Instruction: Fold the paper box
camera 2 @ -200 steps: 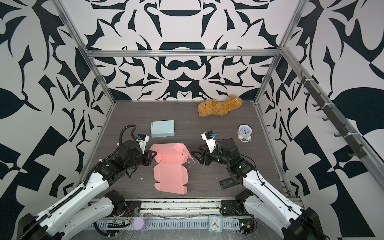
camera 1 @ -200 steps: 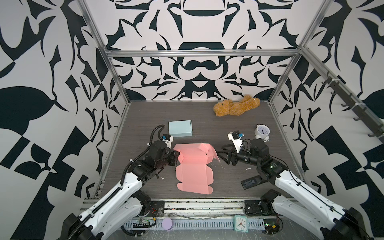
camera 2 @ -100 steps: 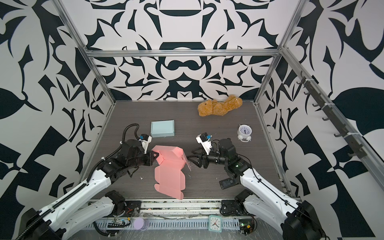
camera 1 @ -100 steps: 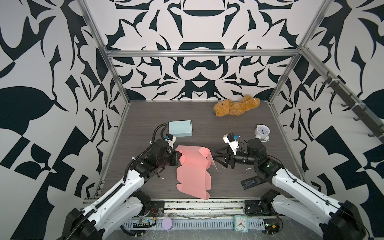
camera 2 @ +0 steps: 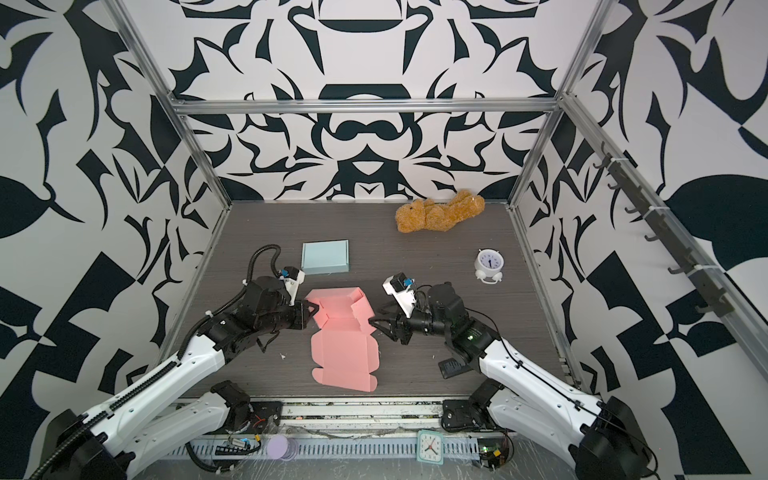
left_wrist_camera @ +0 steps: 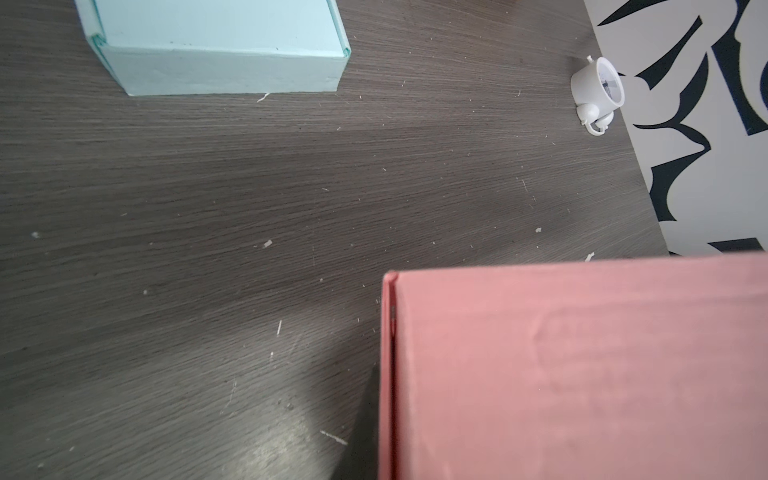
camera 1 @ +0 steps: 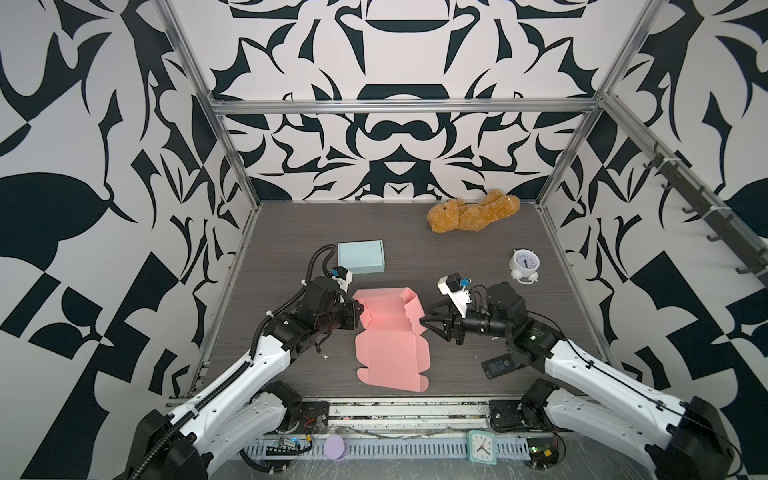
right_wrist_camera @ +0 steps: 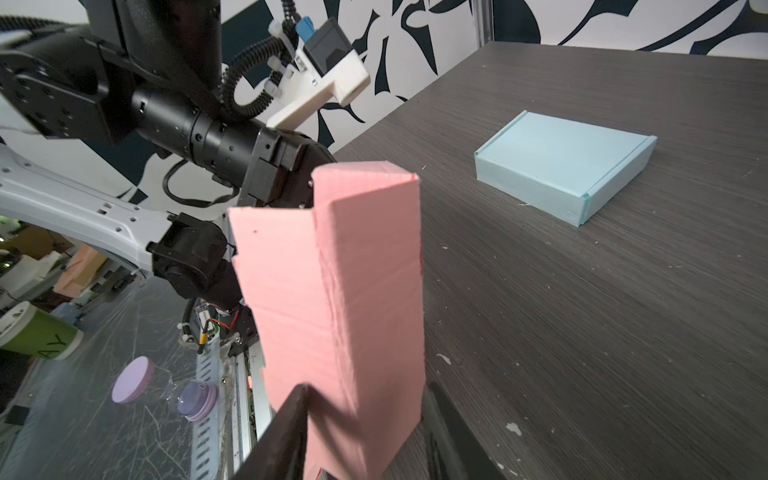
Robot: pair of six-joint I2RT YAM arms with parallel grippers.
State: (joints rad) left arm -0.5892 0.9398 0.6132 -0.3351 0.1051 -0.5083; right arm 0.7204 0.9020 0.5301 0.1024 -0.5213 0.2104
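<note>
Counter (camera 1: 457,257): dark grey wood-grain, dusted with pale specks, boxed in by black-and-white patterned walls on a bare aluminium frame.

- Upper right of both top views: tan plush teddy bear (camera 1: 471,214), lying by the back wall.
- Below it, right of centre: small white twin-bell alarm clock (camera 1: 524,266).
- Upper left of centre: closed light-blue cardboard box (camera 1: 360,257).
- Lower right: flat black rectangular device (camera 1: 500,365), partly under the right arm.
- Front rail along the bottom: lilac disc (camera 1: 336,448) and square teal clock (camera 1: 481,446).

Your task piece, the pink cardboard fold-up box (camera 1: 390,332), is centre frame between the two arms. Its upper half has walls partly raised. Its lower half is held up above the counter, toward the bottom of the frame.

Left jaws: closed, pinched on the edge of the box's left wall, centre-left in both top views.

Right jaws: partly open, straddling the raised flap on the box's right side. In the right wrist view part of the box (right_wrist_camera: 332,270) stands upright between them. You can't tell whether either tip actually presses the card.

Hard to read:
- The left wrist view shows none of its own jaws. The pink box (left_wrist_camera: 582,365) fills the lower right and the blue box is cut off at upper left.
- The right wrist view crops and blurs the jaw tips at the bottom edge.
- You can't make out what the black device is.
</note>
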